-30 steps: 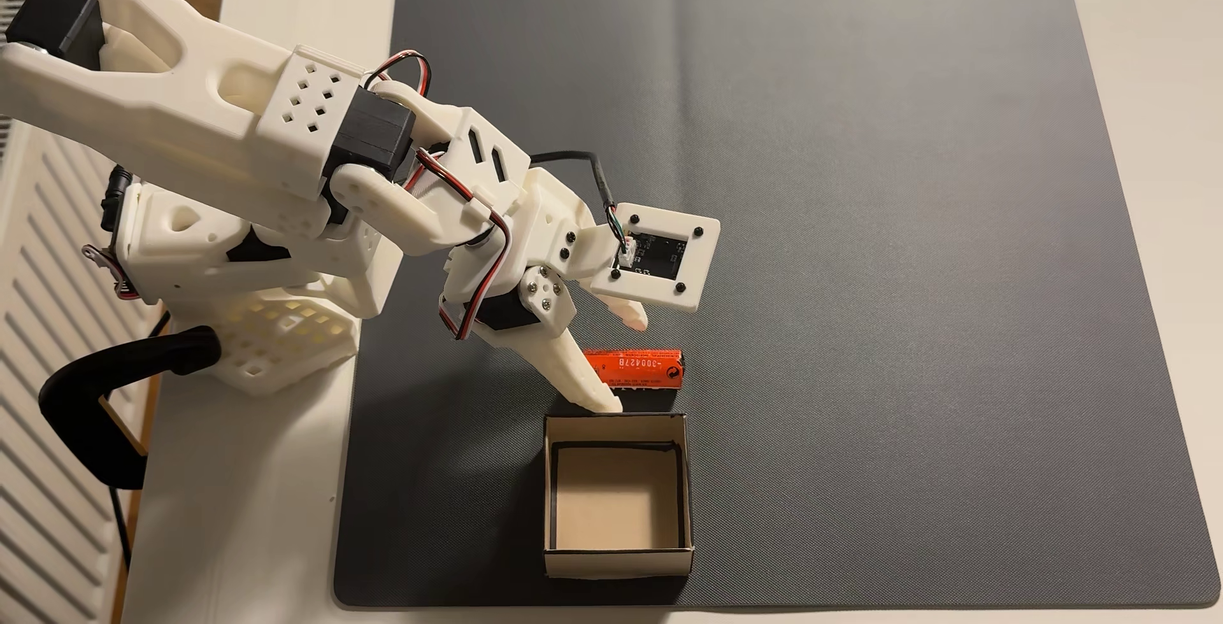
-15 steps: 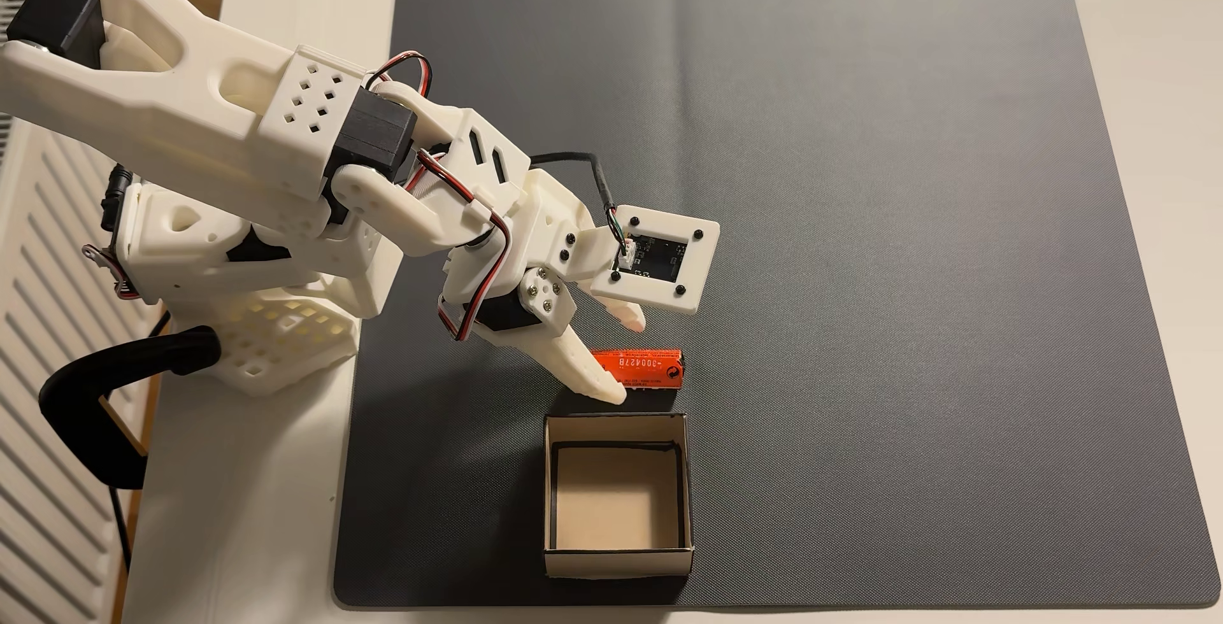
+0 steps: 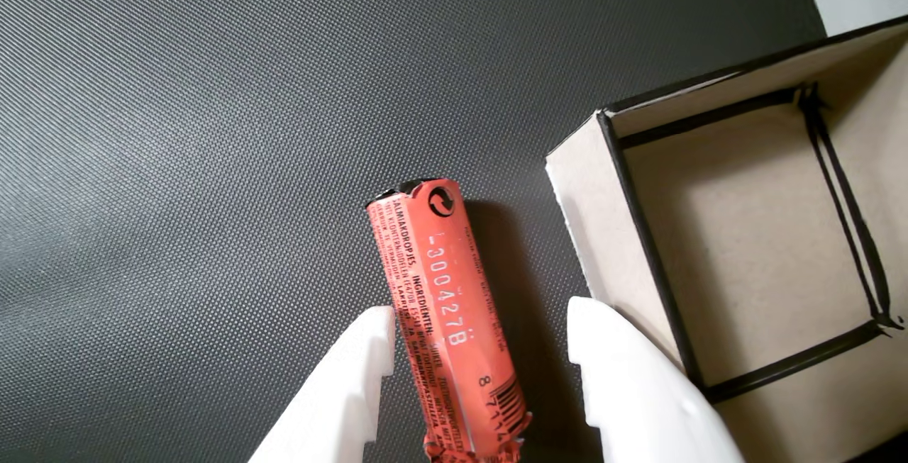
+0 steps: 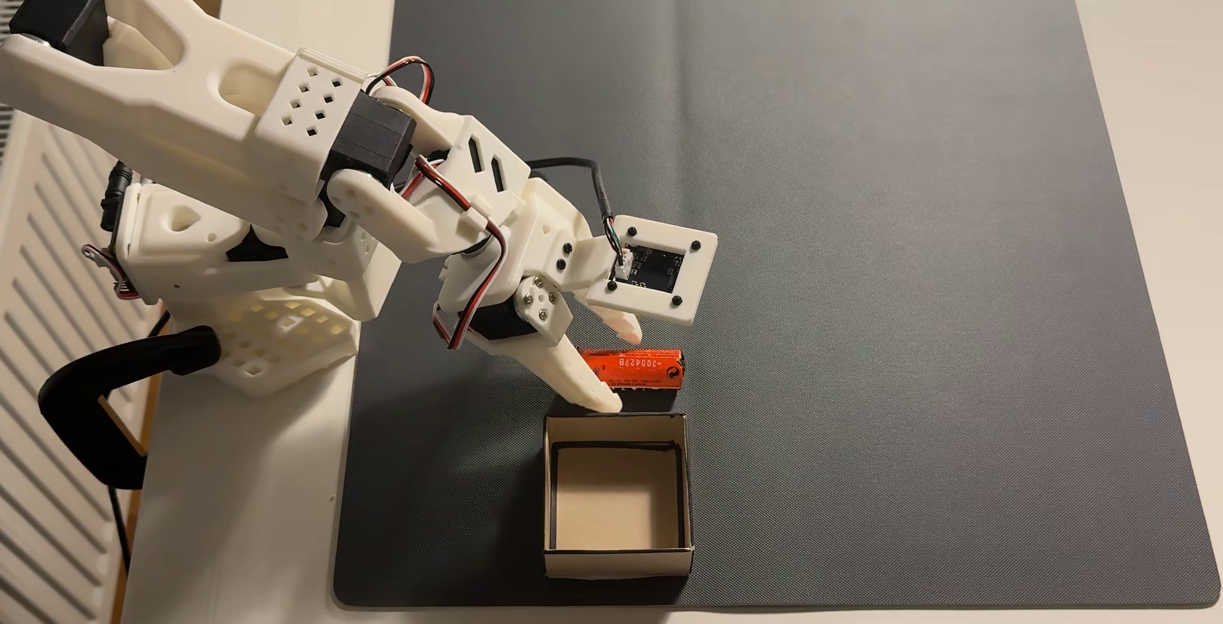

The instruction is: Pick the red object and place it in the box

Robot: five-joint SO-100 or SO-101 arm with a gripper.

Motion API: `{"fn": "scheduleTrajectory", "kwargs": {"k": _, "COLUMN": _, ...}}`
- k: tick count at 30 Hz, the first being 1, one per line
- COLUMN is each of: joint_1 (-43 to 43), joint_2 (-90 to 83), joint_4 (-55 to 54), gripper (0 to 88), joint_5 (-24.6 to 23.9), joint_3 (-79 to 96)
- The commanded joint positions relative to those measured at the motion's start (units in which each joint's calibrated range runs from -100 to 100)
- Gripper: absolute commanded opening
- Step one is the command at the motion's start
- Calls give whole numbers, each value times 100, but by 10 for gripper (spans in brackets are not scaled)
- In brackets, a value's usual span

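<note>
Red object [image 3: 447,314]: orange-red cylinder with black print and barcode, lying flat on dark grey mat [image 3: 213,130]; in fixed view [image 4: 638,369] lengthwise along 3–9 o'clock, just beside box [image 4: 685,485], at box's 12 o'clock.

Box: open-top, cream walls, tan floor, black rim line, empty; in wrist view [image 3: 603,222] at 3 o'clock of cylinder, apart from it.

Gripper [image 3: 482,321]: white, jaws apart, straddling cylinder's barcode end; one fingertip [image 3: 369,349] close against wrapper, other fingertip [image 3: 603,335] with dark gap between. In fixed view [image 4: 622,369], lower finger overlapping cylinder's 9 o'clock end.
</note>
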Motion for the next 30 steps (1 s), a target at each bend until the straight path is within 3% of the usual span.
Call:
{"fn": "scheduleTrajectory", "kwargs": {"k": 1, "joint_1": 67, "joint_2": 50, "joint_4": -62, "gripper": 189, "joint_5": 44, "joint_3": 28}}
{"fn": "scheduleTrajectory", "kwargs": {"k": 11, "joint_1": 45, "joint_2": 493, "joint_4": -106, "gripper": 189, "joint_5": 34, "joint_3": 9}}
{"fn": "scheduleTrajectory", "kwargs": {"k": 19, "joint_1": 30, "joint_2": 1853, "joint_4": -1443, "gripper": 189, "joint_5": 8, "joint_3": -45}}
{"fn": "scheduleTrajectory", "kwargs": {"k": 24, "joint_1": 37, "joint_2": 2100, "joint_4": -1706, "gripper": 188, "joint_5": 3, "joint_3": -72}}
{"fn": "scheduleTrajectory", "kwargs": {"k": 30, "joint_1": 67, "joint_2": 2100, "joint_4": -1644, "gripper": 50, "joint_5": 13, "joint_3": -72}}
